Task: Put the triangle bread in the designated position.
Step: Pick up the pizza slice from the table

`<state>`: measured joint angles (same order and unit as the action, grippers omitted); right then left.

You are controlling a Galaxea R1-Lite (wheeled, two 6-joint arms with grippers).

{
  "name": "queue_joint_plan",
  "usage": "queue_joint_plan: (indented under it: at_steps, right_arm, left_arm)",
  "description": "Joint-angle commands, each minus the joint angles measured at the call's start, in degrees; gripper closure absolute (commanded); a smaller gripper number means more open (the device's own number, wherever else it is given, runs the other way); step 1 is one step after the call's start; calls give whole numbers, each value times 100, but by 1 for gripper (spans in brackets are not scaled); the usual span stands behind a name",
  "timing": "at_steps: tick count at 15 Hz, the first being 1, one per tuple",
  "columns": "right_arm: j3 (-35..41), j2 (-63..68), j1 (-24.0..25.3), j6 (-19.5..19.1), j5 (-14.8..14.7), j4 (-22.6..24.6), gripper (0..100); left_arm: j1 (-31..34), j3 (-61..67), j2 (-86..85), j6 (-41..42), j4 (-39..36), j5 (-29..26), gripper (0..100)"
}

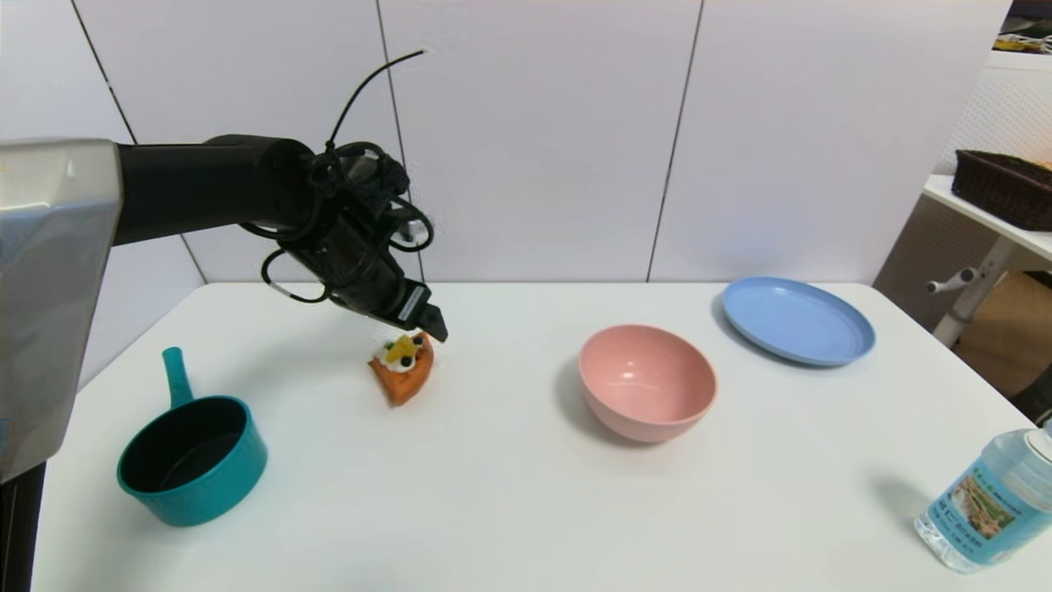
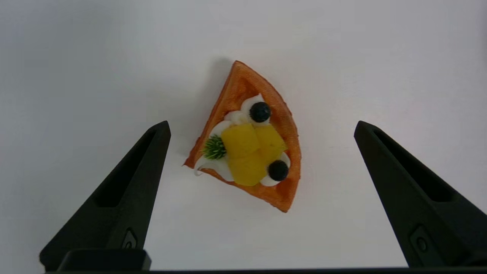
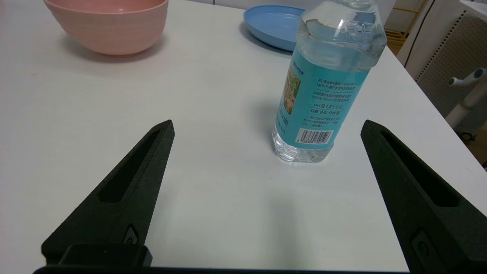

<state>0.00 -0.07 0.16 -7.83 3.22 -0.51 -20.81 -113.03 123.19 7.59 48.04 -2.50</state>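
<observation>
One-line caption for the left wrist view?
Left gripper open above the triangle bread, which lies flat on the white table.

bare table (image 1: 493, 493) rings the triangle bread (image 1: 403, 367); teal pot (image 1: 193, 460) and pink bowl (image 1: 647, 381) stand well apart on either side

A white worktop (image 1: 509, 510) fills the lower frame, evenly lit, with soft shadows. Behind it, across the top, stands a white panelled wall (image 1: 534, 140) split by thin dark seams. At the upper right a white side table (image 1: 998, 215) carries a dark woven basket (image 1: 1003, 187), with a white metal leg (image 1: 974, 288) below it. Beside that leg, at the right edge, shows a brown floor (image 1: 1004, 325).
</observation>
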Motion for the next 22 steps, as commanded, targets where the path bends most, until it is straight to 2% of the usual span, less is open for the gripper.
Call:
queue_joint_plan:
  at_steps: [1, 15, 22]
  right_arm:
    - [9, 7, 2, -8, 3, -2, 0]
    - [9, 7, 2, -8, 3, -2, 0]
    - [9, 7, 2, -8, 3, -2, 0]
  left_arm:
    - [-37, 9, -23, -83, 214, -66, 0]
    - [-37, 62, 443, -109, 329, 144, 0]
    - [-28, 71, 557, -100, 293, 619, 0]
